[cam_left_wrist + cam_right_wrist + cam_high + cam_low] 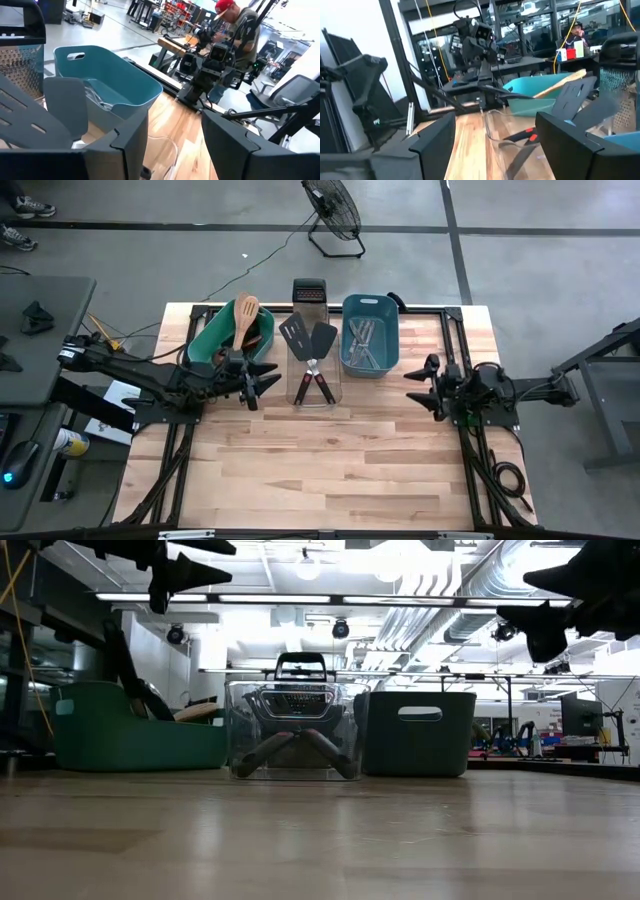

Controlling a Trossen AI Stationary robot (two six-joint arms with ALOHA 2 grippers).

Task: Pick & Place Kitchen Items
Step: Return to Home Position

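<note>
kitchen items all lie in the three tubs on the far half of the tabletop, so you have nothing to carry and only need to fold both arms home. nearest you the planks are bare, and that is your open room. mind only the loose cable by the right arm's base.

farther out, the left pincer hangs spread and empty, just beside the near rim of the green bin and close to the clear tub. the right pincer, also spread and empty, sits near the blue tub. seen from table height, both hang well above the tub rims. the safest line looks to be this: keep that height and draw each arm back toward its own side before you lower anything.

watch the left wrist against the green rim and the wooden spoons sticking up over it. watch too the black turners leaning in the clear tub. farthest off, the grater stands at the back edge, out of either arm's path.
</note>
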